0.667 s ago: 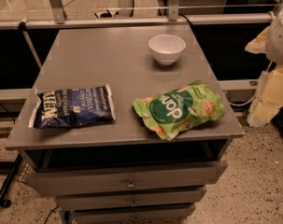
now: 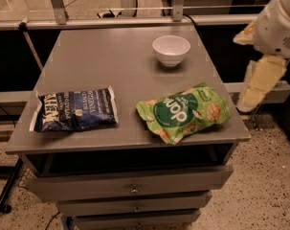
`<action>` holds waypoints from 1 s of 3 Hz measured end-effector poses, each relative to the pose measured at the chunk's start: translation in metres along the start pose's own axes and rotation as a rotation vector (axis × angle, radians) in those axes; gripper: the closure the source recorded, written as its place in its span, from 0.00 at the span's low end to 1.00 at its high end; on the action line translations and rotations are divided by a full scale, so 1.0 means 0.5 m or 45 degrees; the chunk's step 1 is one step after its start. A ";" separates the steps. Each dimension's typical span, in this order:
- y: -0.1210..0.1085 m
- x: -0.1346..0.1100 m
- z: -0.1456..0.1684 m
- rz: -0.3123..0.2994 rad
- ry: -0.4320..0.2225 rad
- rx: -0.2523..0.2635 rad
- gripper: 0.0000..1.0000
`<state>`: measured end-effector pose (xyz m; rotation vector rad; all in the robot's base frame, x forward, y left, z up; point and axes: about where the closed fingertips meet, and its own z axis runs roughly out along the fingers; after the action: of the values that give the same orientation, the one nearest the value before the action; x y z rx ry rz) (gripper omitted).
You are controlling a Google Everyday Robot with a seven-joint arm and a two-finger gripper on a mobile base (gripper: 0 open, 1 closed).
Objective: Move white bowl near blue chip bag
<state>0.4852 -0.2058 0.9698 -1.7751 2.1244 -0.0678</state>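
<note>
The white bowl (image 2: 171,50) stands upright at the back right of the grey cabinet top (image 2: 111,56). The blue chip bag (image 2: 75,109) lies flat at the front left, well apart from the bowl. My gripper (image 2: 252,99) hangs beside the right edge of the cabinet, below the white arm joint (image 2: 281,28). It is to the right of the bowl and touches nothing.
A bright green snack bag (image 2: 185,111) lies at the front right, between the bowl and the front edge. A metal rail (image 2: 135,20) runs behind the cabinet. Drawers (image 2: 132,188) sit below the top.
The arm and gripper have shifted slightly left and up, toward the cabinet's right edge. The bowl and both bags have not moved.
</note>
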 end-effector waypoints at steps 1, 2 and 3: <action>-0.120 -0.064 0.080 -0.157 -0.079 0.021 0.00; -0.119 -0.064 0.079 -0.156 -0.078 0.022 0.00; -0.124 -0.069 0.082 -0.172 -0.105 0.035 0.00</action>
<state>0.5610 -0.1776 0.9570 -1.8705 1.9355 -0.0579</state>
